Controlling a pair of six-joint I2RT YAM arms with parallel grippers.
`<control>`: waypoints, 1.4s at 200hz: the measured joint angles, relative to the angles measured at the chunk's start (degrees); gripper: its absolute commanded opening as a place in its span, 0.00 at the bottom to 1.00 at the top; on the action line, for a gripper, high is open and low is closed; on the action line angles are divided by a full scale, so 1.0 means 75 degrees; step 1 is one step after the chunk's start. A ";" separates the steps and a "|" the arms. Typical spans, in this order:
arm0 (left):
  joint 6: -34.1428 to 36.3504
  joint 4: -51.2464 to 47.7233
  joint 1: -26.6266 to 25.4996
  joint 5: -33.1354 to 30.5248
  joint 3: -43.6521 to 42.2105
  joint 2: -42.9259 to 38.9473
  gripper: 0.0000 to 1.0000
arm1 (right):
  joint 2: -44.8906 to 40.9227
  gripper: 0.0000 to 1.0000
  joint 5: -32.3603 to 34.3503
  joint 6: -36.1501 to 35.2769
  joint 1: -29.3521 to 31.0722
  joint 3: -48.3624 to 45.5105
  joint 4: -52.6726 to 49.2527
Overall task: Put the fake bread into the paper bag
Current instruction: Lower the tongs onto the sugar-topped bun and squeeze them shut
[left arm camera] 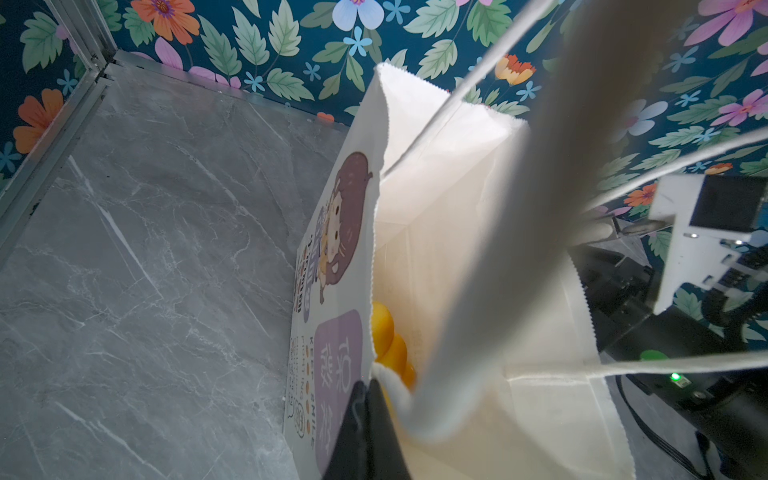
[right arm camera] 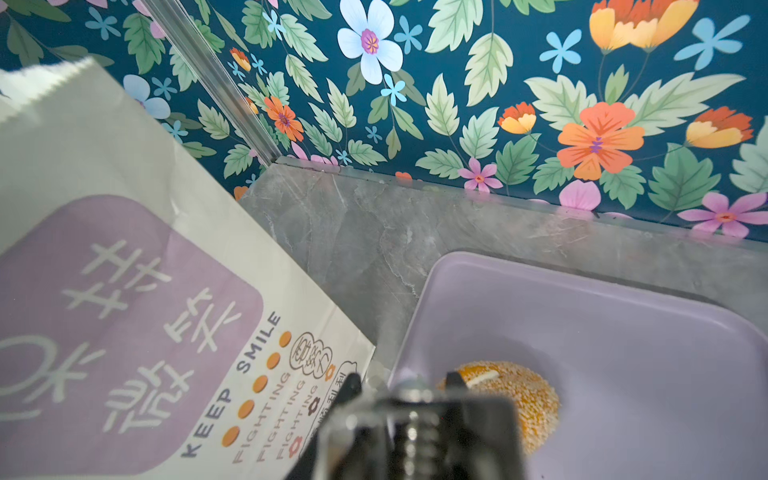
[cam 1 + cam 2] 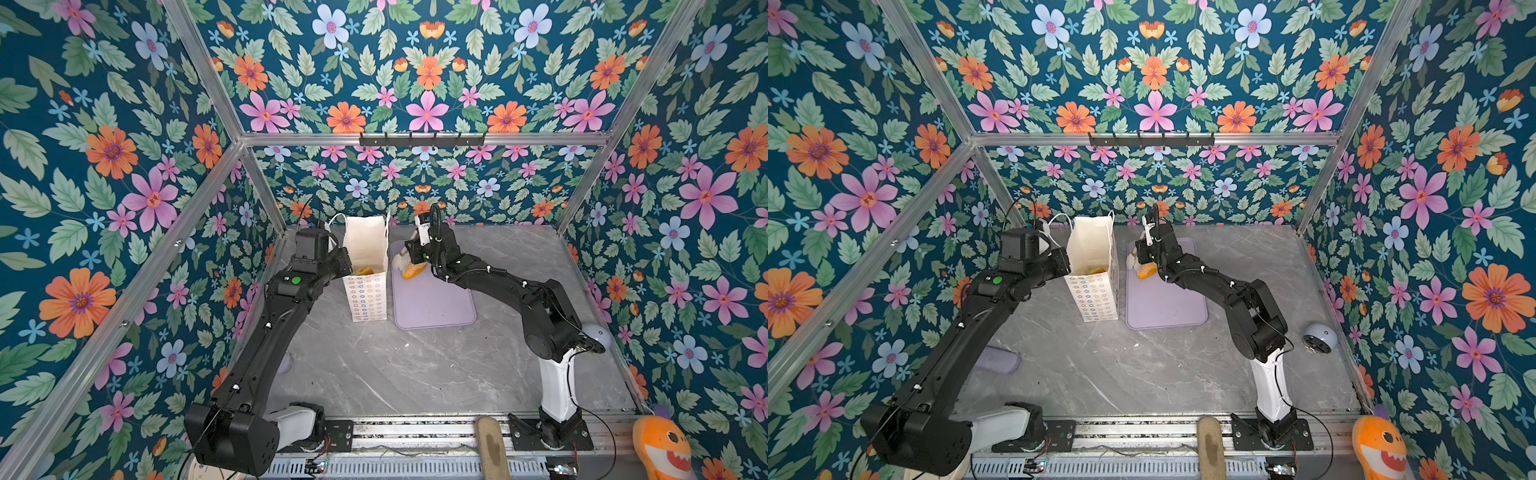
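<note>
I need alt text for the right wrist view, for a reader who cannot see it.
The right claw is down at a seeded roll on a lilac tray. Beside the tray stands the white paper bag, before a flowered wall.

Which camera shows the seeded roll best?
Right wrist: the seeded roll sits close up on the lavender tray, seeds visible. In both top views the roll is a small orange blob under the right pincer. Left wrist view misses it.

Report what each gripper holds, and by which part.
The left gripper holds the paper bag, fingers pinched on its top rim beside a cord handle. The right gripper holds nothing yet, its fingers open beside the seeded roll on the tray.
</note>
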 measured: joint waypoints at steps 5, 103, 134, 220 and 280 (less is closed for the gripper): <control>0.0000 0.0000 -0.0003 0.0000 0.0000 0.0000 0.00 | 0.0000 0.34 -0.0003 -0.0003 0.0000 -0.0026 -0.0003; 0.0000 0.0012 -0.0003 0.0032 0.0000 0.0032 0.00 | -0.0664 0.34 0.0134 -0.0207 0.0000 -0.0886 0.0006; 0.0000 0.0009 -0.0003 0.0035 0.0000 0.0023 0.00 | -0.0944 0.33 0.0338 -0.0353 -0.0003 -0.1189 0.0006; 0.0000 0.0006 -0.0003 0.0038 0.0000 0.0015 0.00 | -0.1556 0.34 0.0664 -0.0787 -0.0006 -0.1448 -0.0175; 0.0000 0.0017 0.0000 0.0058 0.0000 0.0044 0.00 | -0.1766 0.39 0.0804 -0.0889 0.0017 -0.1241 -0.0393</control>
